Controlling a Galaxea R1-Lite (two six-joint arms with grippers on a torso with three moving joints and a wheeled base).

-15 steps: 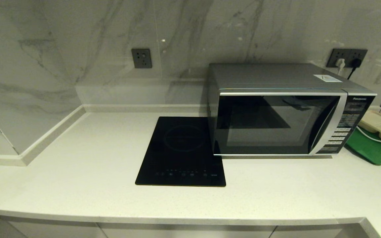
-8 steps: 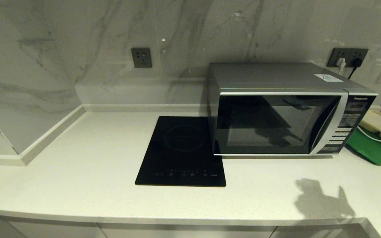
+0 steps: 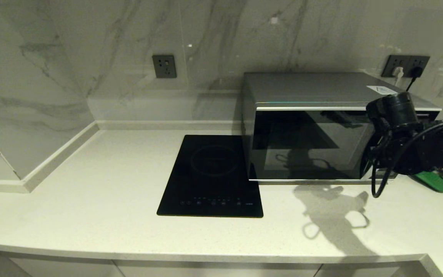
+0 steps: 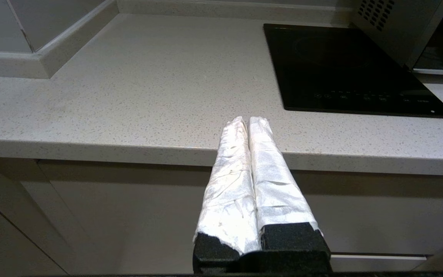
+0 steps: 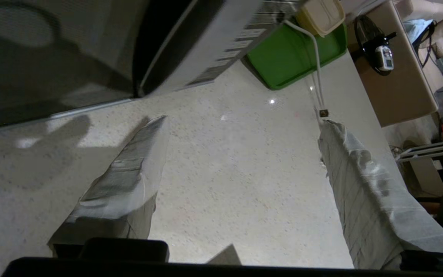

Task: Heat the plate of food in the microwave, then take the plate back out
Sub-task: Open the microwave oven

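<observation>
While the head view only catches the back of the right arm's wrist in front of the keypad end of the microwave (image 3: pixel 313 127), the two wrist cameras fill in the claws. Starting left: the left gripper (image 4: pixel 248 122) never shows up from the head camera, but its own camera has it parked low off the front edge of the countertop (image 3: pixel 90 184), tips just over that edge, both taped fingers pressed together with nothing between them. Moving along, there's one black induction cooktop (image 3: pixel 212 177) lying flat about mid-counter, its right side touching or just about touching the microwave's left front corner. One microwave, door closed, sitting toward the back right of the counter. The plate of food isn't visible in any view; the door glass is dark and mostly reflections, so can't tell if it's inside. The right gripper (image 5: pixel 240 119) hovers over bare counter just in front of the microwave's lower right corner, its two wrapped fingers (image 5: pixel 129 169) spread wide and empty. Only that camera shows the green tray (image 5: pixel 287 57) properly, with a beige container (image 5: pixel 321 13) on it and a white cable (image 5: pixel 315 65) trailing across; the head view gets just a green sliver at the right edge. Two wall sockets, one each side.
</observation>
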